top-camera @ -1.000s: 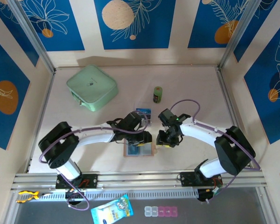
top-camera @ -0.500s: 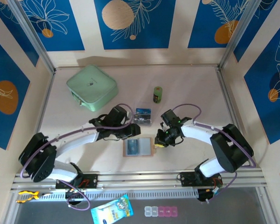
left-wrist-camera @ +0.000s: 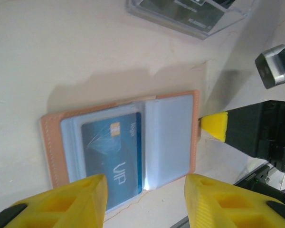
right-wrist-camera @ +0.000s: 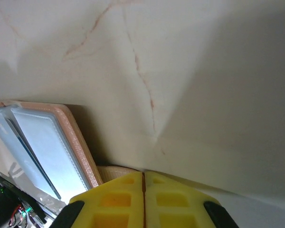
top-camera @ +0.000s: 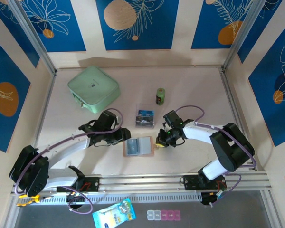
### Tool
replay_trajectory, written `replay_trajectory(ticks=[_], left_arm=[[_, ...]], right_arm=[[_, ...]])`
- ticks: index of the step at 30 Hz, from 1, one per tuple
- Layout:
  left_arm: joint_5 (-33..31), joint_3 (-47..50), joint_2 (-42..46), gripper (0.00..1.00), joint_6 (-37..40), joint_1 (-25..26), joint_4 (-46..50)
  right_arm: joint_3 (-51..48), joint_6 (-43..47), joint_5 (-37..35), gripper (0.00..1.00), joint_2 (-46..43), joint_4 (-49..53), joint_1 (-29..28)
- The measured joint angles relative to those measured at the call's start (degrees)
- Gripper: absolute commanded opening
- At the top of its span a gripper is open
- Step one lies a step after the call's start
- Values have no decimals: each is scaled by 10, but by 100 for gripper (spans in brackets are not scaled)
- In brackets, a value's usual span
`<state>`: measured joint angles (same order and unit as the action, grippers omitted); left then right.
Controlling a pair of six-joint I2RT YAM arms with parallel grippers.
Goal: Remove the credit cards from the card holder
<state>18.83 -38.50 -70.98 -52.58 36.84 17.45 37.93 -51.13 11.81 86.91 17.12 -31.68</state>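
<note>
Your card holder (top-camera: 139, 147) lies open and flat on the desk (top-camera: 194, 90), near the front edge and between the two arms; in the left wrist view you can see its tan-pink rim and its clear sleeves (left-wrist-camera: 170, 135); a blue card (left-wrist-camera: 113, 152) with "VIP" on it sits inside the left sleeve, and in the top view it is a small blue patch (top-camera: 133, 147); your left end effector (top-camera: 122, 139) is just to the left of the holder, and its own camera looks down at the holder from above; its yellow fingers (left-wrist-camera: 71, 202) stand wide apart with nothing held between them (left-wrist-camera: 145, 197); your right end effector (top-camera: 160, 141) is closed, with its two fingers pressed tight together (right-wrist-camera: 143, 199); its tip touches the right edge of the holder, but you cannot tell if it pinches that edge; a clear box (top-camera: 145, 118) sits just behind the holder; a mint-green case (top-camera: 93, 89) lies far back on the left; a small green can (top-camera: 160, 96) stands behind the box.
</note>
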Motion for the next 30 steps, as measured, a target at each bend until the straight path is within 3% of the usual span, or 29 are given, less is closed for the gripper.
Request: replay_trajectory(ticks=[8, 30], left_arm=[[2, 13, 2, 45, 6, -3, -1], [33, 16, -81, 36, 21, -3, -43]], right_arm=[[2, 16, -4, 4, -1, 1, 34], [9, 157, 66, 2, -1, 35, 72]])
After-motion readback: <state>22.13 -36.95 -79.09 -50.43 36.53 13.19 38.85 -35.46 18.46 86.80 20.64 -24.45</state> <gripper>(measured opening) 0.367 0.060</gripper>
